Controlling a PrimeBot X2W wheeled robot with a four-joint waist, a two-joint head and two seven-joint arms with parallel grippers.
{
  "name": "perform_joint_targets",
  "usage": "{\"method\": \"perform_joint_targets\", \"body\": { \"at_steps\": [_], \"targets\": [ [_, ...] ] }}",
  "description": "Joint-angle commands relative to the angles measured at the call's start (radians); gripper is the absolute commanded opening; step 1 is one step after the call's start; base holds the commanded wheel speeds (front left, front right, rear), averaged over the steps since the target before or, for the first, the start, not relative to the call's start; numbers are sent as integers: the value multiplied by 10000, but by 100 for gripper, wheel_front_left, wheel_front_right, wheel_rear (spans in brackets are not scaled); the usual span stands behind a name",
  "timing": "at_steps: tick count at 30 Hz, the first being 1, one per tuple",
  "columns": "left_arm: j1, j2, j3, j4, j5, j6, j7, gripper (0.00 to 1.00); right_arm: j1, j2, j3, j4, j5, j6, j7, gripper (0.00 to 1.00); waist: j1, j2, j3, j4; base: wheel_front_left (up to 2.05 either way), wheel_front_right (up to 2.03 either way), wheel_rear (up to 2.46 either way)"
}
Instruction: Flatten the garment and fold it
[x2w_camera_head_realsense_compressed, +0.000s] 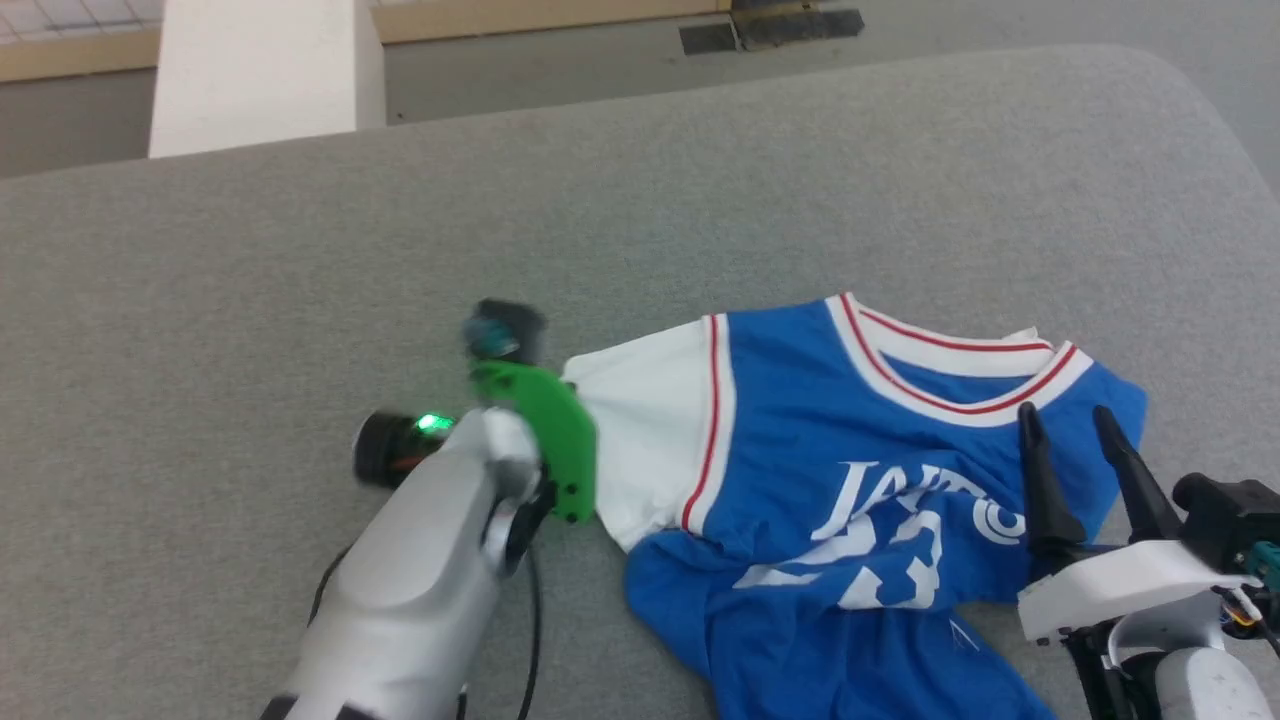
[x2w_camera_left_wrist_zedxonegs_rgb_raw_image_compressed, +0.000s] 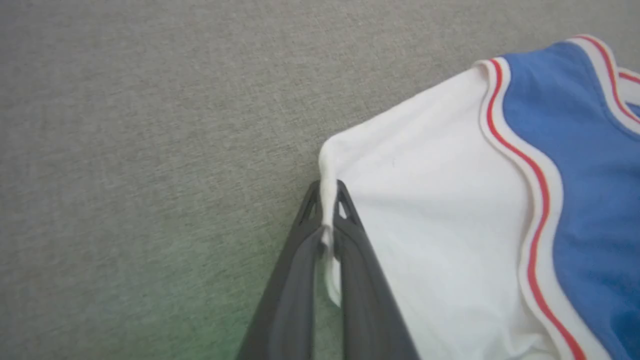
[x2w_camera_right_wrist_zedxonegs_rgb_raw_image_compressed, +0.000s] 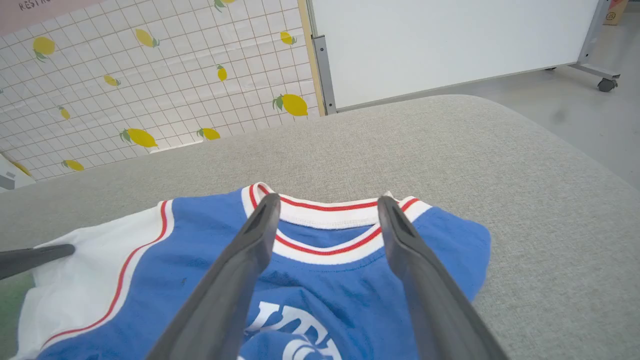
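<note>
The garment (x2w_camera_head_realsense_compressed: 800, 430), a bright blue jersey with a white sleeve and red-striped white trim, lies rumpled on the grey padded surface (x2w_camera_head_realsense_compressed: 700, 180). Its lower half is bunched toward the near edge. My left gripper (x2w_camera_left_wrist_zedxonegs_rgb_raw_image_compressed: 327, 192) is shut on the hem of the white sleeve (x2w_camera_left_wrist_zedxonegs_rgb_raw_image_compressed: 440, 200), at the garment's left end. In the head view the green wrist mount (x2w_camera_head_realsense_compressed: 545, 430) hides those fingers. My right gripper (x2w_camera_head_realsense_compressed: 1065, 425) hovers open over the garment's right side, near the collar (x2w_camera_right_wrist_zedxonegs_rgb_raw_image_compressed: 325, 220), with nothing between its fingers.
The grey surface runs wide to the left and far side, and its right corner is rounded (x2w_camera_head_realsense_compressed: 1180, 90). Beyond the far edge are a white pillar (x2w_camera_head_realsense_compressed: 255, 70) and floor. A wheeled whiteboard (x2w_camera_right_wrist_zedxonegs_rgb_raw_image_compressed: 450, 45) and a lemon-patterned tiled wall (x2w_camera_right_wrist_zedxonegs_rgb_raw_image_compressed: 150, 75) stand behind.
</note>
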Motion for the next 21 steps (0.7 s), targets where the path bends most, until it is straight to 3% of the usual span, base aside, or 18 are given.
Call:
{"method": "perform_joint_targets", "body": {
  "at_steps": [1, 6, 12, 19, 20, 21],
  "targets": [
    [416, 226, 279, -268, -245, 189, -400, 0, -74, 1, -63, 12, 27, -15, -75, 100, 0, -1, -256, 229, 0, 0, 0],
    [1896, 1051, 1371, -1756, -755, 978, -1328, 0, 105, 1, -228, -35, 14, -15, -38, 100, 0, -1, -638, 641, 0, 0, 0],
    [3828, 2032, 2491, -3357, -1258, 1878, -1363, 0, 259, 1, -247, -128, 33, -15, 72, 100, 0, -1, -913, 1095, 0, 0, 0],
    [5482, 2340, 2799, -4326, -1396, 2640, -965, 0, 372, 1, -171, -129, 50, -15, 274, 100, 0, -1, -1112, 1419, 0, 0, 0],
    [5677, 2281, 2820, -4399, -1438, 2744, -948, 35, 392, 1, -161, -121, 50, -15, 307, 100, 0, -1, -1155, 1436, 0, 0, 0],
    [5812, 2217, 2846, -4482, -1484, 2795, -989, 98, 406, 1, -160, -117, 47, -15, 334, 100, 0, -1, -1191, 1451, 0, 0, 0]
  ]
}}
